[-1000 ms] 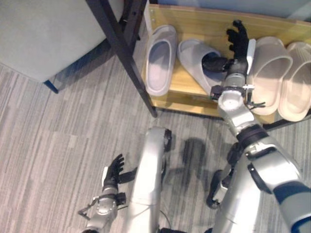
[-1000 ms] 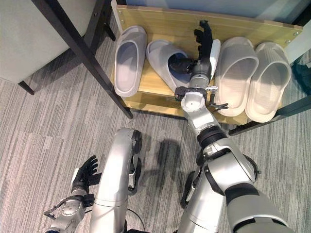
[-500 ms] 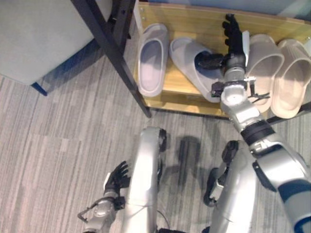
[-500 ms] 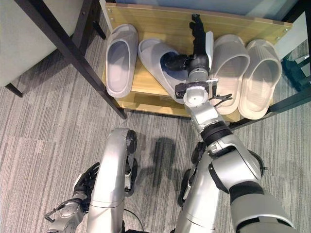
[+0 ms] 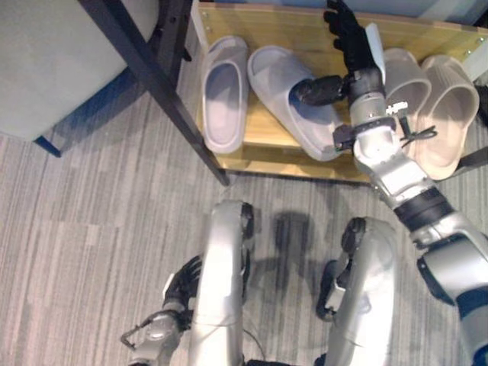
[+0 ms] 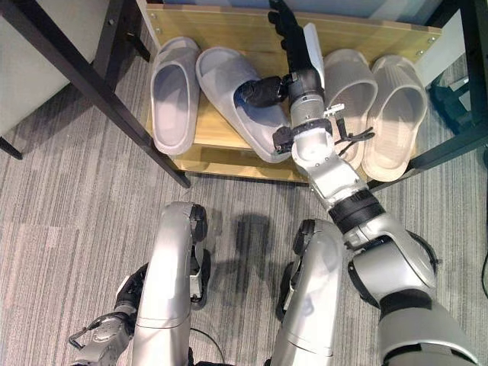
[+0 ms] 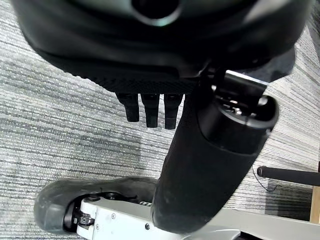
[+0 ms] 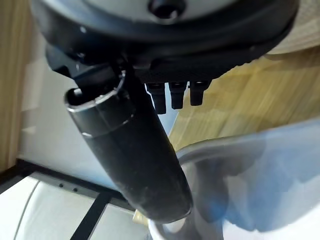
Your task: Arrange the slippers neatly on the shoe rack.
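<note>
The shoe rack (image 6: 229,30) is showing a light, honey-yellow wood board with faint grain, and black metal legs (image 6: 107,99) are crossing beside it. Two pale lilac-grey slippers (image 6: 174,93) are lying next to two cream-beige slippers (image 6: 396,114). The right hand (image 6: 293,49) is appearing black, with a white cover along one side. The floor (image 6: 69,229) is wearing grey carpet streaked in fine lighter and darker lines. The left hand (image 5: 181,280) is looking black as well.
</note>
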Robot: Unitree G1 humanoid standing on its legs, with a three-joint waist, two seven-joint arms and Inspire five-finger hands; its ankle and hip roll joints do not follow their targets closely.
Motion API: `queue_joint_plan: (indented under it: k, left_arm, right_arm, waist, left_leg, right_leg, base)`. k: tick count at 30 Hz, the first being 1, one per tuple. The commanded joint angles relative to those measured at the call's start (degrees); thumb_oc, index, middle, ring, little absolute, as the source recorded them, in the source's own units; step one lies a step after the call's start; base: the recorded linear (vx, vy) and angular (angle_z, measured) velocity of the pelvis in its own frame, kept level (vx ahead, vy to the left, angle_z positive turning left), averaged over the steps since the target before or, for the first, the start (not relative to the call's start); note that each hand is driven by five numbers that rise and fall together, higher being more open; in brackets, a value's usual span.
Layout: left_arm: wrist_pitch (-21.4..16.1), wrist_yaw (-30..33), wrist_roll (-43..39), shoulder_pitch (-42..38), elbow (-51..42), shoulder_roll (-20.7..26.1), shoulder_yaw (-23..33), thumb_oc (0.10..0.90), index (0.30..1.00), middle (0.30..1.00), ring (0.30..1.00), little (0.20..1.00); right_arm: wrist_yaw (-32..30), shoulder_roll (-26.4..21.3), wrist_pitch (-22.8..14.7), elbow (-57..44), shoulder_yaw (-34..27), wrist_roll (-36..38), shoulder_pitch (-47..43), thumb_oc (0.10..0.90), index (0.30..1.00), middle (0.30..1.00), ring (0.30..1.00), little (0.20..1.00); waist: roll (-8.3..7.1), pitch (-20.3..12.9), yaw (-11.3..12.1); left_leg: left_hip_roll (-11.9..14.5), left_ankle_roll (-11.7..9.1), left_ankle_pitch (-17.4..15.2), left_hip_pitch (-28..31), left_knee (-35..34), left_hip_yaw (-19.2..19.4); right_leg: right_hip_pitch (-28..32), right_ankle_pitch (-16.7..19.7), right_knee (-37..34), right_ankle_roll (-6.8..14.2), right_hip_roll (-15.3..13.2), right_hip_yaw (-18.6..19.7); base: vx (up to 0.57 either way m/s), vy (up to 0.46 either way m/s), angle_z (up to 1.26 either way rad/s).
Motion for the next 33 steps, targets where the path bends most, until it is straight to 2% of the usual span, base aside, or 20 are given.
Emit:
queue_joint_plan:
  k: [1, 7, 15, 18, 21, 27, 33]
  left_arm:
    - [-1.4, -1.8, 1.9, 2.9, -2.8, 0.5, -1.3, 0.800, 0.900, 0.900, 0.900, 0.900]
    - [-1.1, -2.3, 2.7, 2.6, -2.1, 0.2, -1.7, 0.800, 0.900, 0.900, 0.900, 0.900]
    - [-1.7, -2.1, 3.3, 1.9, -1.2, -0.2, -1.6, 0.800, 0.900, 0.900, 0.900, 0.900]
    - [-2.0, -1.6, 3.2, 1.3, -1.0, 0.3, -2.4, 0.800, 0.900, 0.900, 0.900, 0.900]
    - [-2.4, -1.5, 2.9, 0.9, -0.6, 0.8, -3.0, 0.800, 0.900, 0.900, 0.900, 0.900]
    - [-2.9, -0.9, 2.6, 0.0, 0.7, 1.1, -4.3, 0.800, 0.900, 0.900, 0.900, 0.900]
    - [-3.2, -0.3, 3.0, 0.1, 2.4, 1.0, -5.2, 0.800, 0.900, 0.900, 0.900, 0.900]
  right_arm:
    - [-0.2, -4.6, -3.8, -6.1, -3.6, -5.0, -7.7, 0.800, 0.900, 0.900, 0.900, 0.900]
    - [0.7, -5.5, -1.9, -4.1, -3.8, -7.6, -8.1, 0.800, 0.900, 0.900, 0.900, 0.900]
    - [0.3, -4.2, -2.8, -4.1, -6.1, -6.9, -7.1, 0.800, 0.900, 0.900, 0.900, 0.900]
    - [0.0, -1.2, -4.0, -0.1, -4.2, -3.9, -11.4, 0.800, 0.900, 0.900, 0.900, 0.900]
    - [-1.1, 1.4, -1.7, 8.7, -0.6, -6.1, -18.1, 0.800, 0.900, 0.900, 0.900, 0.900]
    - [-3.3, 6.3, -1.4, 20.6, 1.6, -5.5, -23.6, 0.800, 0.900, 0.900, 0.900, 0.900]
    - [-4.8, 8.4, -1.9, 21.6, 2.6, -6.1, -25.8, 0.800, 0.900, 0.900, 0.900, 0.900]
  waist:
    - [-0.47, -1.8, 1.8]
    - [-0.18, -1.8, 2.1]
    - [-0.08, -1.8, 2.1]
    - [0.32, -1.8, 2.8]
    - [0.78, -1.8, 3.6]
    - [1.59, -1.8, 4.5]
    - [1.67, -1.8, 4.9]
  left_leg:
    - [-2.5, 1.6, -2.1, -0.3, -2.8, -5.3]
    - [-2.5, 1.6, -2.0, -0.3, -3.1, -5.3]
    - [-2.8, 1.5, -1.8, -0.3, -3.3, -5.2]
    - [-2.8, 1.4, -1.7, -0.3, -3.4, -5.3]
    - [-2.9, 1.4, -1.7, -0.3, -3.3, -5.4]
    - [-3.2, 1.6, -1.9, -0.3, -3.3, -5.5]
    - [-3.3, 1.6, -2.2, -0.3, -3.2, -5.4]
  right_leg:
    - [1.6, 4.1, -0.7, -7.7, -1.1, 6.8]
    - [1.4, 4.2, -0.9, -7.8, -1.0, 6.8]
    - [1.7, 4.3, -0.9, -7.8, -1.0, 6.6]
    - [1.6, 4.3, -0.9, -8.0, -0.9, 6.3]
    - [1.7, 4.4, -1.0, -7.9, -1.0, 6.3]
    - [2.0, 4.4, -1.1, -8.0, -1.3, 6.1]
    - [2.3, 4.8, -1.4, -7.9, -1.4, 5.9]
  base:
    - [0.00, 0.000, 0.00]
    - [0.00, 0.000, 0.00]
    - [0.00, 0.000, 0.00]
    - [0.00, 0.000, 0.00]
    - [0.00, 0.000, 0.00]
    - [0.00, 0.000, 0.00]
    - [0.00, 0.000, 0.00]
